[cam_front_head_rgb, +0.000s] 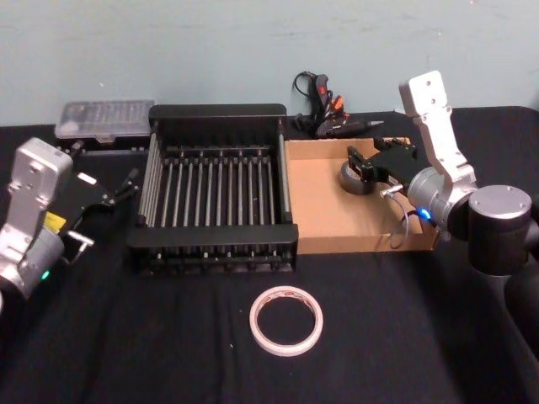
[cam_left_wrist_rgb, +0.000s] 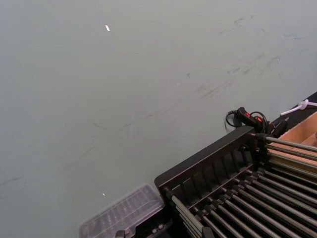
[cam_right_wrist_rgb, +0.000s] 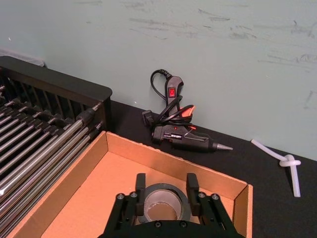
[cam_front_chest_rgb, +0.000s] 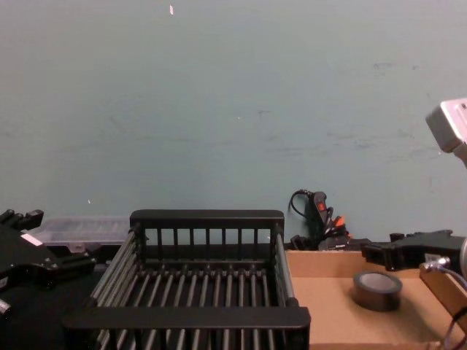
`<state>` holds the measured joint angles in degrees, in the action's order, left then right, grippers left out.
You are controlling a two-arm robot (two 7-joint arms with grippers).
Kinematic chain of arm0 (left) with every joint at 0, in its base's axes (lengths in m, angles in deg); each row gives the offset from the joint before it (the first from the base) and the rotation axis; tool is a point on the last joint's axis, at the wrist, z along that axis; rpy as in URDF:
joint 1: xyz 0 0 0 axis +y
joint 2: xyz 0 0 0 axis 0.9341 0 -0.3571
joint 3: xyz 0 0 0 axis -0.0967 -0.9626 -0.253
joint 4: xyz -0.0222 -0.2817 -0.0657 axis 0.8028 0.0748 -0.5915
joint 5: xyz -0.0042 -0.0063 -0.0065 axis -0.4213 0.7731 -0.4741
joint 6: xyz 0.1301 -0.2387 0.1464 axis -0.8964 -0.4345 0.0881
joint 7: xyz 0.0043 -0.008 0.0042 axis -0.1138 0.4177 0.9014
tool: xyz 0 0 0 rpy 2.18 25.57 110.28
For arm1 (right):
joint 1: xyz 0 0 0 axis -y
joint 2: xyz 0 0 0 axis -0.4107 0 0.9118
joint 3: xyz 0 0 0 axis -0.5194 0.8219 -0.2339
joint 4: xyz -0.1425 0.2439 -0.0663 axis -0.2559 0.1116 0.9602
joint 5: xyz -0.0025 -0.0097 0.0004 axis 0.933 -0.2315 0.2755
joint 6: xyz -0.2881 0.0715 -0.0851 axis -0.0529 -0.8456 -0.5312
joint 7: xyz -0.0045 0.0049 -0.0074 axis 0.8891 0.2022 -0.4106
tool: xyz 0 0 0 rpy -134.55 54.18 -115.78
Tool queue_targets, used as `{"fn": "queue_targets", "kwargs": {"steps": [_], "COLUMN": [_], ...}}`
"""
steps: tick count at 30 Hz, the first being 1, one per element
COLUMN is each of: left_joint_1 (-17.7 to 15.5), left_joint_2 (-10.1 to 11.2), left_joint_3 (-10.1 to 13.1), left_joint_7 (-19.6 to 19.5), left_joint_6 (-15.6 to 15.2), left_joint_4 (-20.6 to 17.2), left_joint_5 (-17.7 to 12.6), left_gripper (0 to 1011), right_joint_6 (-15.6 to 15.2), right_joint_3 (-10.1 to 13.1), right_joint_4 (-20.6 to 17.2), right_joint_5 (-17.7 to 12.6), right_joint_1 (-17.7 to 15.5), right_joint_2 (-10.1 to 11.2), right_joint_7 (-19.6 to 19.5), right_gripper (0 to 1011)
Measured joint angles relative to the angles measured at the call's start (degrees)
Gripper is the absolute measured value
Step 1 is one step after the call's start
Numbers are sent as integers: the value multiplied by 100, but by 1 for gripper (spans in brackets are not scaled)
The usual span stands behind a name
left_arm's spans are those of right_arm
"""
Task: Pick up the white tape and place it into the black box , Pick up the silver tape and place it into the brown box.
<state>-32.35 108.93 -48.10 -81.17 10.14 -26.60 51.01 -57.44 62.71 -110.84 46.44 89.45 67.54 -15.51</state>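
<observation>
The small, thick dull grey-silver tape roll (cam_right_wrist_rgb: 161, 203) lies flat on the floor of the shallow brown cardboard tray (cam_front_head_rgb: 324, 210), near the middle of its far half, so that half of the task looks done. The right tool (cam_right_wrist_rgb: 164, 184) sits low over the roll with its fingers spread to either side; from the right wrist view they appear apart from the roll, gripping nothing, which I judge to be a release.

The wide, thin white tape ring (cam_front_head_rgb: 286, 320) lies flat on the black worktop (cam_front_head_rgb: 126, 345), in front of the black slatted plastic crate (cam_front_head_rgb: 217, 111), which holds nothing. The left tool (cam_front_head_rgb: 108, 196) hangs open and empty just left of the crate, well apart from the ring. The crate's near rim stands between ring and crate floor, so the ring must be lifted over it.

Behind the tray lies a black glue gun (cam_right_wrist_rgb: 183, 136) with its coiled cord; a clear plastic case (cam_front_head_rgb: 105, 119) rests left of the crate's far end. Neither is in the way.
</observation>
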Motion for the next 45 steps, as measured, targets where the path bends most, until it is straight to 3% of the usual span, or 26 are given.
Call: {"fn": "queue_targets", "kwargs": {"steps": [9,18,31,36,45], "left_joint_1": [0,0,0,0,0], "left_joint_2": [0,0,0,0,0], "left_joint_3": [0,0,0,0,0], "left_joint_7": [0,0,0,0,0], "left_joint_6": [0,0,0,0,0], "left_joint_4": [0,0,0,0,0], "left_joint_5": [0,0,0,0,0], "left_gripper": [1001,1001,1001,1001,1001], "right_joint_6": [5,5,6,1,-196], "right_joint_3": [0,0,12,110,260], "right_joint_4": [-5,-9,-26,-290,-1280], "right_joint_5": [-8,-12,-13,-45,-263], "right_joint_1": [-5,-6,-16,-169,-773], "right_joint_2": [3,3,4,61,414], "right_joint_7": [-6,-6,8,148,548], "right_gripper": [788,999,1002,1002,1002]}}
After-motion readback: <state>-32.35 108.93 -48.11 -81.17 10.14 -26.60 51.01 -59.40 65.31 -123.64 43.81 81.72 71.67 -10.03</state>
